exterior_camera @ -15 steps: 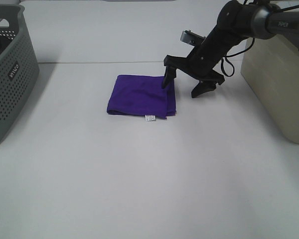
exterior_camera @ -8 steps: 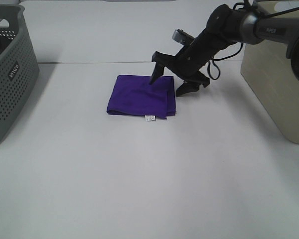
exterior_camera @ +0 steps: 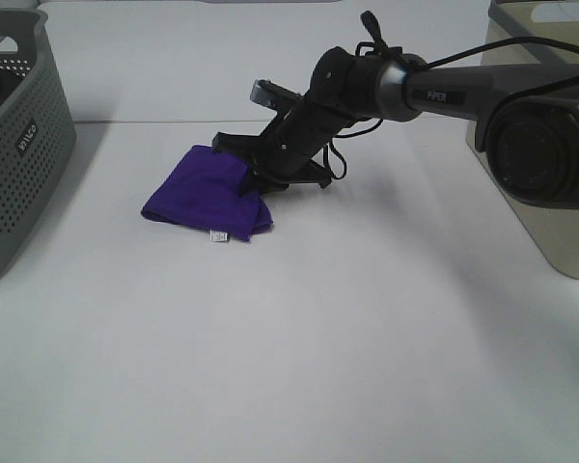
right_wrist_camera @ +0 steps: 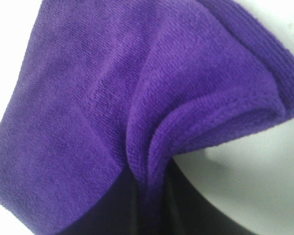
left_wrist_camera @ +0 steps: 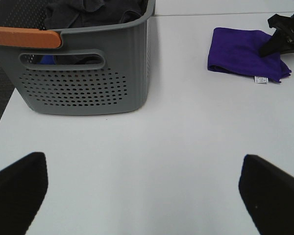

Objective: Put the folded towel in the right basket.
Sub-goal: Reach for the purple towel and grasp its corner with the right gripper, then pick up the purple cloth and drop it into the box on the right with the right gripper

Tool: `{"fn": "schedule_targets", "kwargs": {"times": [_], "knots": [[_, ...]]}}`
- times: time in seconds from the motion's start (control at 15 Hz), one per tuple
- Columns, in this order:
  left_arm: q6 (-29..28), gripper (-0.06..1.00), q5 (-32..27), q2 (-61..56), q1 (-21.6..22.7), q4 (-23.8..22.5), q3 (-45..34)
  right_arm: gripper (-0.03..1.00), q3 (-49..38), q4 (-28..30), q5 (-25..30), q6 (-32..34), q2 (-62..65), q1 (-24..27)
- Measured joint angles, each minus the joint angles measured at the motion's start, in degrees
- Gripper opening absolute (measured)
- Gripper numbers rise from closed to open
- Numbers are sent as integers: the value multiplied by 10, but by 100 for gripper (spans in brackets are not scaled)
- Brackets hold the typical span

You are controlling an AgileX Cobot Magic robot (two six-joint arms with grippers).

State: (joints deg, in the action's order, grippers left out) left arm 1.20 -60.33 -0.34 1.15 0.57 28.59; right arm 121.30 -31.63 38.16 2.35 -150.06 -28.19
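Observation:
The folded purple towel (exterior_camera: 205,196) lies bunched on the white table, left of centre; it also shows in the left wrist view (left_wrist_camera: 240,51). My right gripper (exterior_camera: 262,171) reaches across the middle and is shut on the towel's right edge. In the right wrist view the towel (right_wrist_camera: 112,98) fills the frame, and a fold of it is pinched between the dark fingers (right_wrist_camera: 191,210) of the right gripper (right_wrist_camera: 149,208). The beige right basket (exterior_camera: 550,164) stands at the far right. My left gripper (left_wrist_camera: 147,196) is open and empty, high over the table near the grey basket.
A grey perforated basket (exterior_camera: 19,145) stands at the left edge, holding dark cloth in the left wrist view (left_wrist_camera: 88,73). Bare white table (exterior_camera: 299,338) spreads in front of the towel and between it and the beige basket.
My right gripper has swept left, pushing the towel leftward and bunching it, and its fingers have closed on the towel's right edge.

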Motion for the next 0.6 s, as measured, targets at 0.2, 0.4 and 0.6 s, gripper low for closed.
{"fn": "schedule_targets", "kwargs": {"times": [0.2,0.4,0.6], "knots": [[0,99,0,0,0,0,0,9,1,-1,2,0,1,0],[0,99,0,0,0,0,0,9,44,19,105,3,9,1],[0,99,0,0,0,0,0,9,144,28,233,2,66,3]]}}
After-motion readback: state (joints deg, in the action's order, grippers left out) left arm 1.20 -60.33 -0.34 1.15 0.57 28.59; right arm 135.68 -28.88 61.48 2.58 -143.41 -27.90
